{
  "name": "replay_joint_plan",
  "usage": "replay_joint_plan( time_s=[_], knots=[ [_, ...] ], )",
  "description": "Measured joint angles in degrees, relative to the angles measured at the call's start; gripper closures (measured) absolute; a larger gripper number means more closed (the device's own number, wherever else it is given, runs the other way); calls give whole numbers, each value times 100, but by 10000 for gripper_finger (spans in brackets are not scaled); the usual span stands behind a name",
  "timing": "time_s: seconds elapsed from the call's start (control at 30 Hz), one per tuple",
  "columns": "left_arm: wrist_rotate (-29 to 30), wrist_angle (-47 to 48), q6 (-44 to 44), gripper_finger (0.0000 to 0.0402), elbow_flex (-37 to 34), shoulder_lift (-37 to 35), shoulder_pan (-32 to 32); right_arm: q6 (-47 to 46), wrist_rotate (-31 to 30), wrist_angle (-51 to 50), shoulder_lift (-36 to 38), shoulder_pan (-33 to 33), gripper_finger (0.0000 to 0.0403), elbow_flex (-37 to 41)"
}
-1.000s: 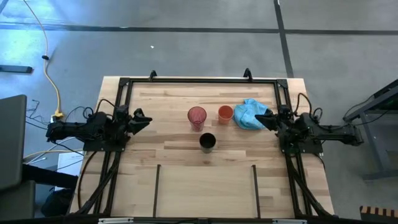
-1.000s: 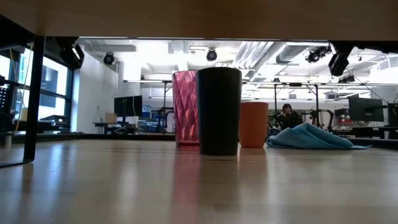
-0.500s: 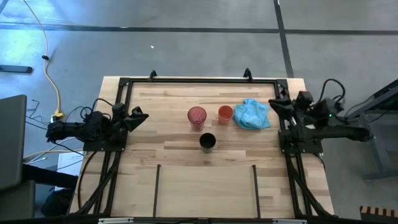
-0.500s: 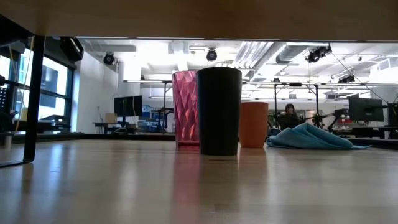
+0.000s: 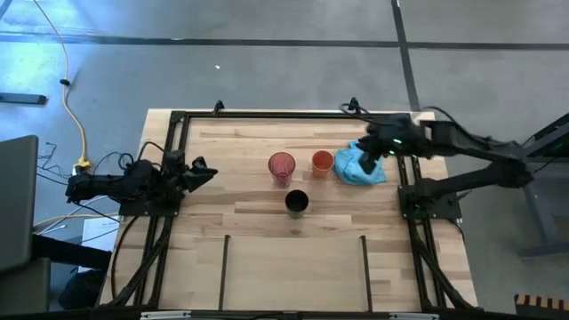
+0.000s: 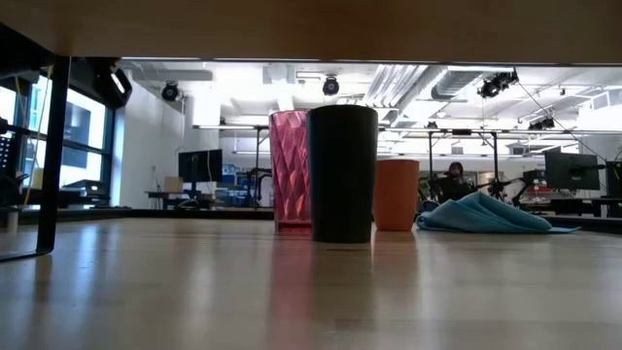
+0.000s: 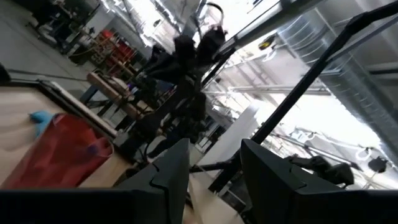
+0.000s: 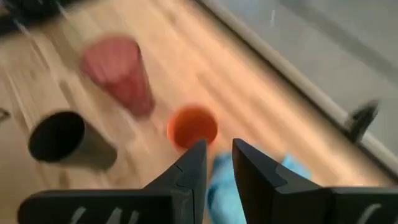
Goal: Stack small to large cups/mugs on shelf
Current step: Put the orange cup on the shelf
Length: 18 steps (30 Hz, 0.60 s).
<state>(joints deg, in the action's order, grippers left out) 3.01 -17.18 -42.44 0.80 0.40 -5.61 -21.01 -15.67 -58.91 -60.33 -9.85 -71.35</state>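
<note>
Three cups stand upright on their bases mid-table: the translucent red-pink cup point(image 5: 282, 166) point(image 6: 289, 170) point(image 8: 118, 71), the small orange cup point(image 5: 322, 162) point(image 6: 397, 194) point(image 8: 192, 127) to its right, and the black cup point(image 5: 297, 203) point(image 6: 342, 173) point(image 8: 62, 140) nearer. The shelf point(image 5: 293, 267) is the near plank strip between two thin black bars. My right gripper point(image 5: 366, 153) point(image 8: 219, 155) hovers open, with a narrow gap, above the blue cloth and just right of the orange cup. My left gripper point(image 5: 212, 171) point(image 7: 214, 165) waits open at the table's left side.
A crumpled light blue cloth point(image 5: 360, 166) point(image 6: 486, 214) lies flat right of the orange cup, under my right gripper. A black frame point(image 5: 284, 114) rims the table's far edge and sides. Bare wood lies between the cups and the shelf bars point(image 5: 222, 271) point(image 5: 364, 271).
My right arm has risen from its rest at the table's right edge and swung toward the far edge and then left, reaching out over the blue cloth toward the orange cup. The cups and the cloth have not moved.
</note>
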Motion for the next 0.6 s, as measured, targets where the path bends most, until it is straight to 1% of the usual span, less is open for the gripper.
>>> replay_joint_plan(
  time_s=[0.1,0.17,0.27,0.33,0.47,0.6],
  knots=[
    [-1,90,0,268,0,0,0,-20,762,-264,-605,-450,336,-131],
    [-1,92,0,268,0,0,0,59,1023,-272,-954,-669,336,-134],
    [-1,98,2,268,0,0,0,248,1219,-215,-1383,-949,336,-134],
    [-1,121,2,268,0,0,0,355,1467,-60,-1570,-1135,336,-134],
    [-1,277,0,268,0,0,0,431,2240,314,-1852,-1506,336,-134],
    [25,413,-8,268,0,0,0,457,2541,406,-2125,-1736,335,-134]
  ],
)
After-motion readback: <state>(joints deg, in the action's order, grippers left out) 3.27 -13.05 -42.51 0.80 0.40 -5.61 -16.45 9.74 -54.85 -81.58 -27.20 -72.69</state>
